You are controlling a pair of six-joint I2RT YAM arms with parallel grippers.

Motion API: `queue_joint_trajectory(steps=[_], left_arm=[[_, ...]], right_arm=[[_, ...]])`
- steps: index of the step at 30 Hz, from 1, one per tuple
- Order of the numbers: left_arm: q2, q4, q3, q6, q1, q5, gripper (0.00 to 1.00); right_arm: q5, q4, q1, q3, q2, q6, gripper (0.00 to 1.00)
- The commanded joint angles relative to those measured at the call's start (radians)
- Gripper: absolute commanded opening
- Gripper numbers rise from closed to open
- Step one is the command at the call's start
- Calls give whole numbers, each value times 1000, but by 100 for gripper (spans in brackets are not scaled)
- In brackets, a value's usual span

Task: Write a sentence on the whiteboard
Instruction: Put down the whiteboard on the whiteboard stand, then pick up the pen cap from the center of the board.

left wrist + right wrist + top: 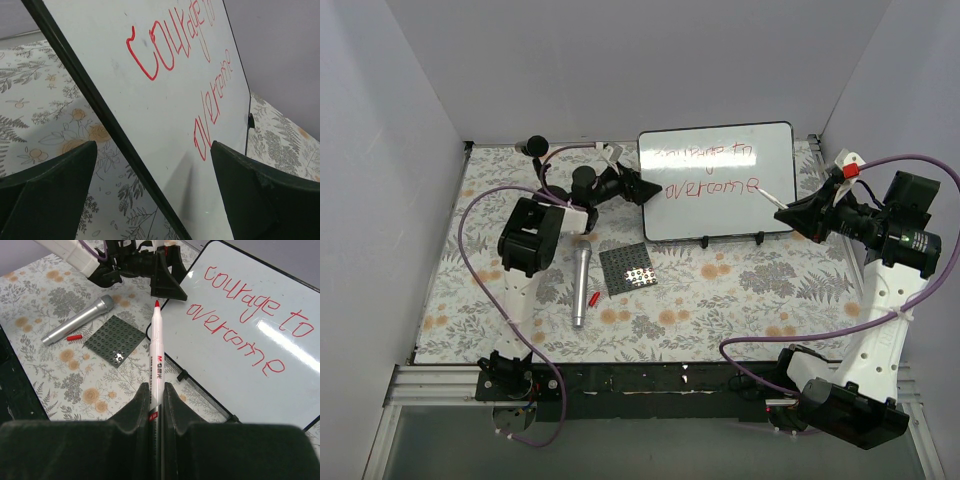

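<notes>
Seen from above, the whiteboard [720, 205] stands on the far side of the table, right of centre, with the sentence [705, 170] in red across two lines. The left gripper [642, 186] sits at its left edge. The right gripper [802, 214] holds a marker [770, 194] by the last word.

From the left wrist, the left gripper [152, 156] is spread wide. The whiteboard [150, 120] runs its black edge between the fingers, gripped by neither.

From the right wrist, the right gripper [156, 400] is clenched on the marker [156, 350], red tip bare.
</notes>
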Motion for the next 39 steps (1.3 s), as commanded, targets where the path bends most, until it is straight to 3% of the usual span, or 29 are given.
queue_joint_trajectory(steps=[1, 7, 16, 22, 25, 32, 39], left_arm=[[-155, -31, -71, 49, 12, -42, 98], [-275, -69, -192, 63, 16, -35, 98], [-437, -310, -363, 83, 15, -121, 98], [-635, -445, -492, 92, 15, -186, 98], [-769, -580, -522, 112, 13, -206, 98], [-1117, -1092, -530, 77, 10, -289, 98], [-1460, -1289, -653, -131, 12, -171, 98]], right_arm=[[-33, 1, -6, 21, -19, 3, 1], [-44, -2, -6, 18, -33, 2, 1], [-73, -12, -6, 10, -59, -7, 1], [-67, -54, -6, 1, -68, -59, 1], [-58, -84, -4, -28, -59, -113, 1], [-13, -186, 21, -74, -3, -277, 1], [89, -109, 199, -183, -9, -228, 1]])
